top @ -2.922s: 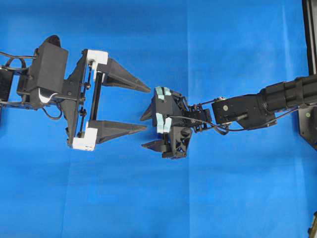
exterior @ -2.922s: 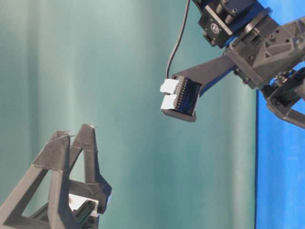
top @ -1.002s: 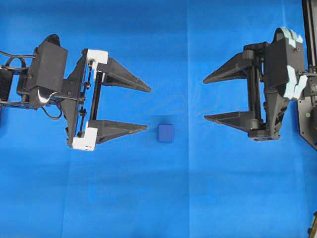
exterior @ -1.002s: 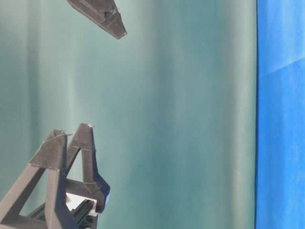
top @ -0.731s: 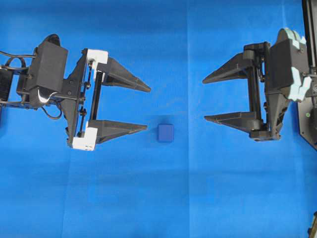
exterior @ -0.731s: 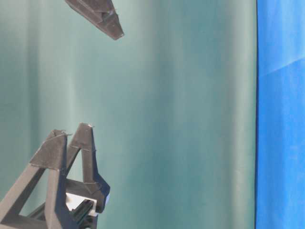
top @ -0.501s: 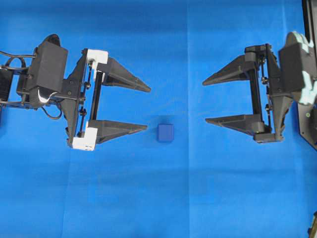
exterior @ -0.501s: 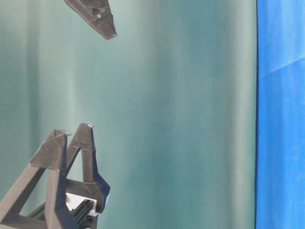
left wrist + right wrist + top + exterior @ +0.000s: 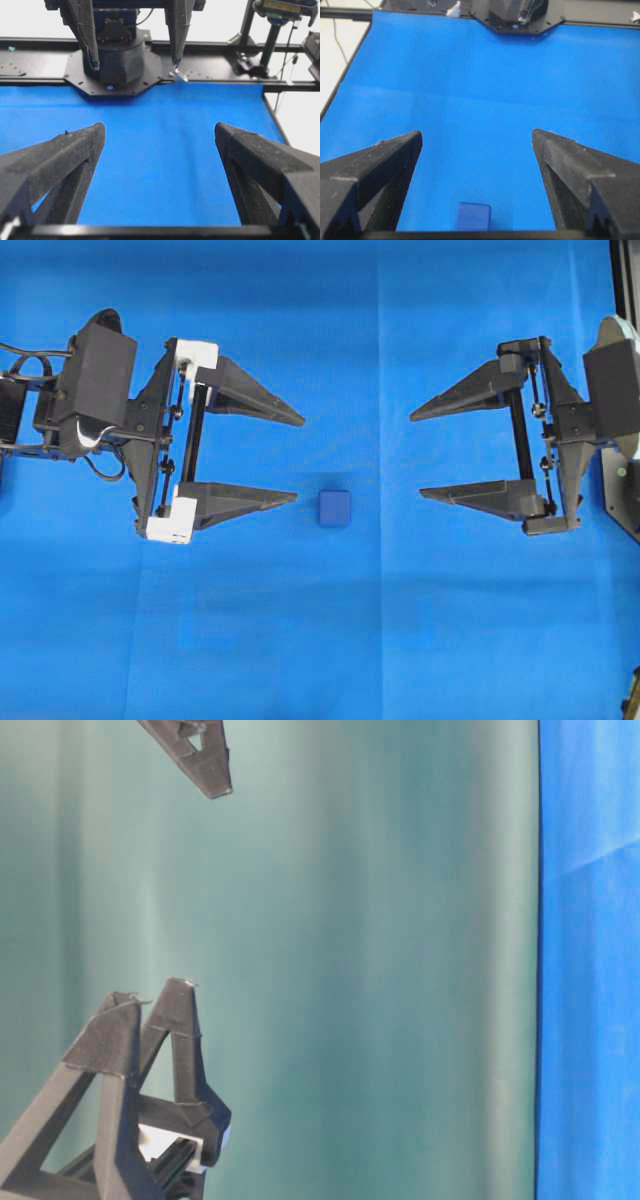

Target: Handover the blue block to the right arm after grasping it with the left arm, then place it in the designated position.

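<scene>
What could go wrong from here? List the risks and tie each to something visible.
1. The blue block lies just beyond the lower finger of the open left claw, not between the fingers; a straight advance would pass above it.
2. It barely contrasts with the blue cloth, so locating it may be harder.
3. The open right claw faces the left; reaching together could collide.

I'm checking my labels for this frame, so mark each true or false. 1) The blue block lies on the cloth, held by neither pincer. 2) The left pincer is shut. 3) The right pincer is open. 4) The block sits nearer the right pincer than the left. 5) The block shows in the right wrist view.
1) True: the blue block rests on the blue cloth, free.
2) False: the left pincer is wide open.
3) True: the right pincer is open and empty.
4) False: it lies just past the left pincer's lower fingertip.
5) True: it shows at the bottom edge.
</scene>
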